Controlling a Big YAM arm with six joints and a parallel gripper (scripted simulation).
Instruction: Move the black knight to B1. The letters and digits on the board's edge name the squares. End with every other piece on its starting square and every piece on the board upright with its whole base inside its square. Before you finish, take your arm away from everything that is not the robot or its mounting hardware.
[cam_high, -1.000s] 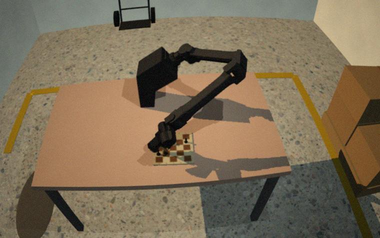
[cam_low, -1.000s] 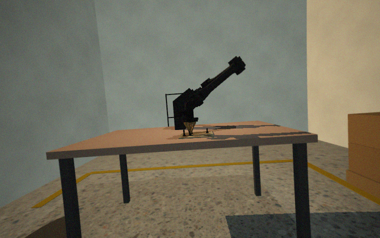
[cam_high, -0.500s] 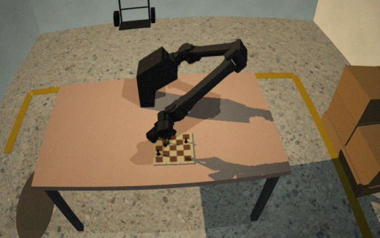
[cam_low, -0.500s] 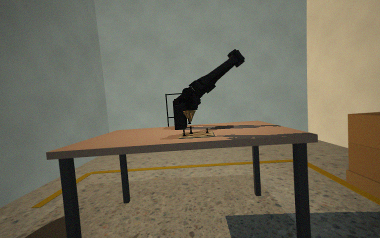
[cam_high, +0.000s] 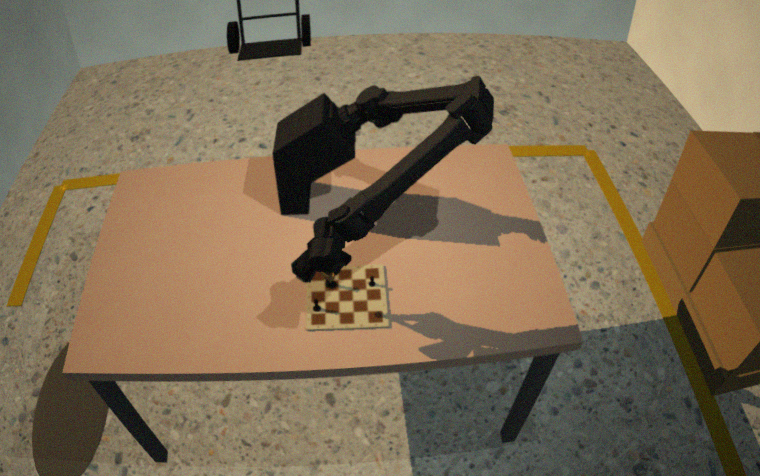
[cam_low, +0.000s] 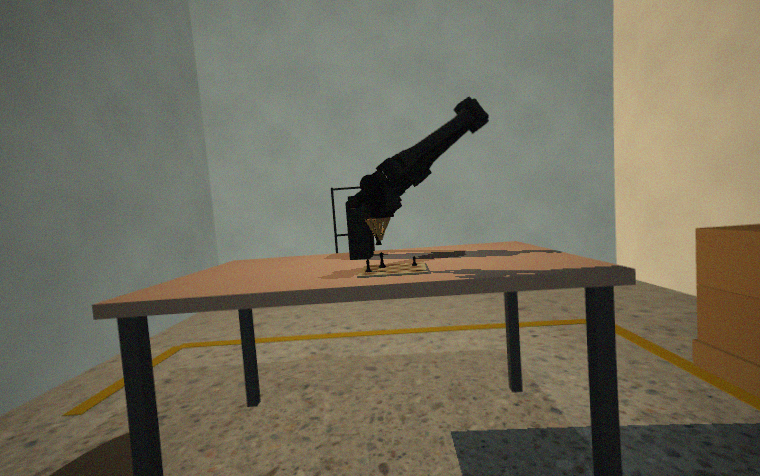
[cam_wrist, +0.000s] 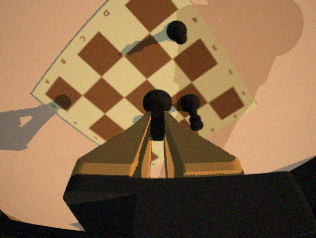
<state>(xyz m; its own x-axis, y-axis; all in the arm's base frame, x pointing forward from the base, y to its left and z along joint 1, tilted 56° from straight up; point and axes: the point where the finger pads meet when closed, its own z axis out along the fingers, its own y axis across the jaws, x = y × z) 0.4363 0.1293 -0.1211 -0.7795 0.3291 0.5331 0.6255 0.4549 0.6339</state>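
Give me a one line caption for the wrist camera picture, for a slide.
Gripper shut on a black chess piece, held above the small checkered board where other black pieces stand.

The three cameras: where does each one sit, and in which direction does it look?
Top: high in front of the table, looking down at the chessboard; the whole arm and base show.
Exterior: low, near table height, facing the blue wall; arm and gripper above the board.
Wrist: on the arm, looking down past the fingers, shut on a black piece.
All three show the board and black pieces.
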